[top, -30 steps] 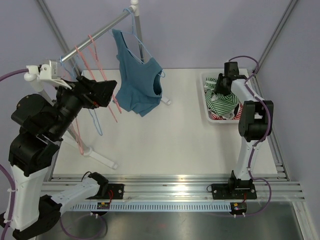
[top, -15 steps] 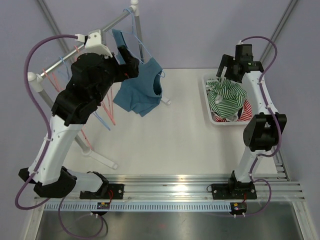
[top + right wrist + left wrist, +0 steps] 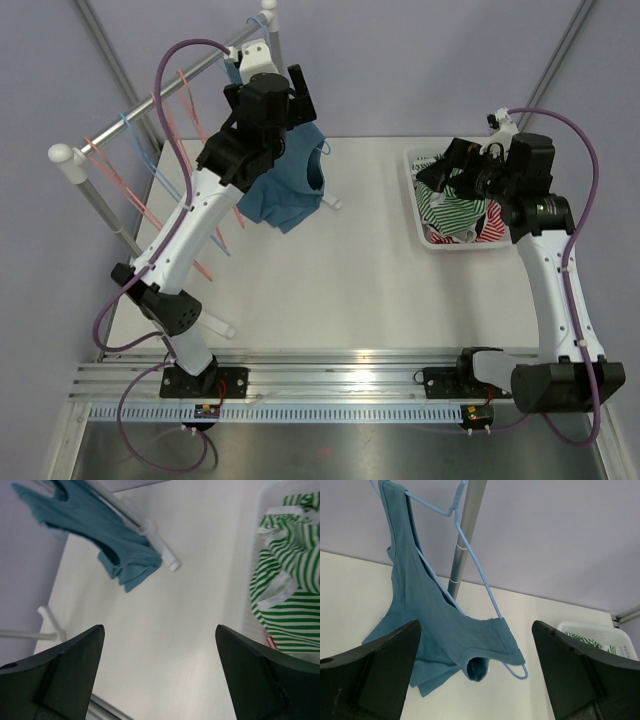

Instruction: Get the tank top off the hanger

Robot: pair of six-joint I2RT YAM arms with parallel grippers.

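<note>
- Left pincer (image 3: 270,95) — wide open and empty. The tank top (image 3: 445,630) hangs dead ahead between its fingers, not touched.
- The top sits on the blue hanger (image 3: 481,577), which slants steeply: one strap is high, the body bunched at the low end.
- Right pincer (image 3: 452,170) — open, empty, over the basket (image 3: 412,200), well apart. I judge the left arm nearer.

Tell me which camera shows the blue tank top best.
The left wrist view: the tank top hangs close up, nearly whole, on its hanger. From above, the left arm covers its upper part. The right wrist view catches it small, cropped at the corner.
</note>
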